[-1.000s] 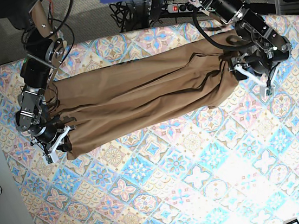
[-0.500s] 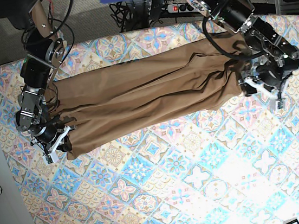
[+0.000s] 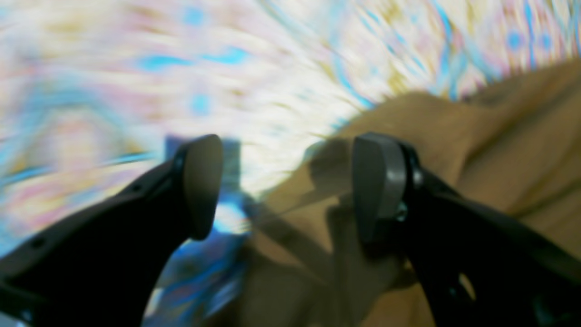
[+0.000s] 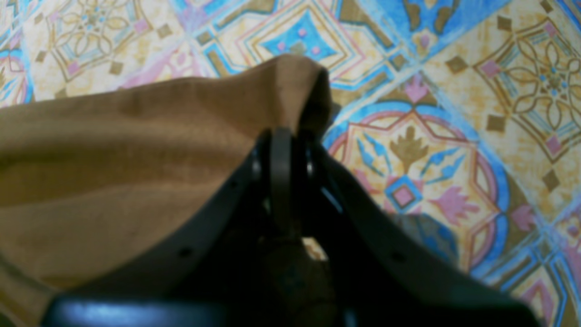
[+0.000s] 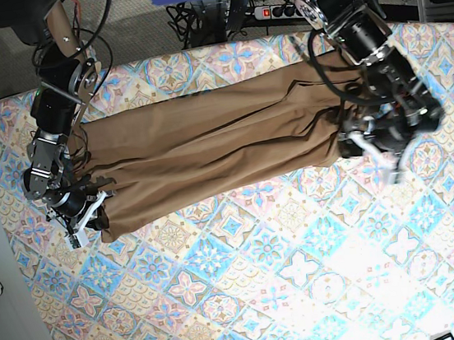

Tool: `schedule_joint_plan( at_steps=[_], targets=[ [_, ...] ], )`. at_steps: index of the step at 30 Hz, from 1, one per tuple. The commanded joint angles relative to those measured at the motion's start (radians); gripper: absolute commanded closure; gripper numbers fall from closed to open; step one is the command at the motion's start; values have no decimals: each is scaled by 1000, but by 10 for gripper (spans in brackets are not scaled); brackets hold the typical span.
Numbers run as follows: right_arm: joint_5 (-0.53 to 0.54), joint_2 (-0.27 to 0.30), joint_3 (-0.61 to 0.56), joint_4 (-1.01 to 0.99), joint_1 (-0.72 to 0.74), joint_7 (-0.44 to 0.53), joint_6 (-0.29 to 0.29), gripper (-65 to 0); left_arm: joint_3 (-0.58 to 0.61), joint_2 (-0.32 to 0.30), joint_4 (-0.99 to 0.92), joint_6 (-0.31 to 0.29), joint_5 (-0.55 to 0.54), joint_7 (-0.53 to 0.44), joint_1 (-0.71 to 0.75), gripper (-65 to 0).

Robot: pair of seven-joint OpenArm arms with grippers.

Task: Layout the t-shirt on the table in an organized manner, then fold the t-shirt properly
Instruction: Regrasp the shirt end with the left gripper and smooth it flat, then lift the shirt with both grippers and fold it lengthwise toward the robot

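Lengthwise, the tan t-shirt (image 5: 216,150) is stretched into a long, creased band across the far half of the patterned surface (image 5: 290,278), running from one arm to the other. Its corner at the base view's left is pinched by the right gripper (image 4: 283,150), whose jaws are seen pressed together on the cloth edge, with the fabric bunched up over the fingertips and the tiled cover exposed just beside them. At the other end, the left gripper (image 5: 373,148) is held with its jaws spread wide apart and nothing between them. The left wrist view is blurred; the t-shirt's end is seen beneath and beyond one black finger (image 3: 379,190), while bare patterned cover is seen past the other.
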Motion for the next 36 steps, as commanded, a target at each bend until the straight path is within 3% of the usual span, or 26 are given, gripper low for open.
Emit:
schedule_joint_plan(
  at_steps=[1,6,8,10,14,15,24,36],
  targets=[
    [-56,15,0,1,-3,-71,-13,0,33,-11,17,-2,-19,-15,-18,-431],
    [-56,17,0,1,-3,-71,-13,0,78,-8,17,-2,-17,-16,3,-430],
    [-56,17,2,1,-3,-71,-13,0,83,-11,17,-2,-16,-16,10,-402],
    [-56,17,2,1,-19,-71,-13,0,83,-14,17,-2,10,-16,22,-302],
    [-56,15,2,1,-38,-65,-13,0,83,-9,17,-2,115,-16,25,-28],
    [-56,15,2,1,-38,-65,-13,0,83,-5,17,-2,138,-16,25,0],
    [-56,13,2,1,-38,-65,-13,0,81,-11,26,-2,162,-15,-16,0],
    [-56,13,6,1,-38,-65,-13,0,84,-3,241,-2,165,-6,-104,0]
  ],
)
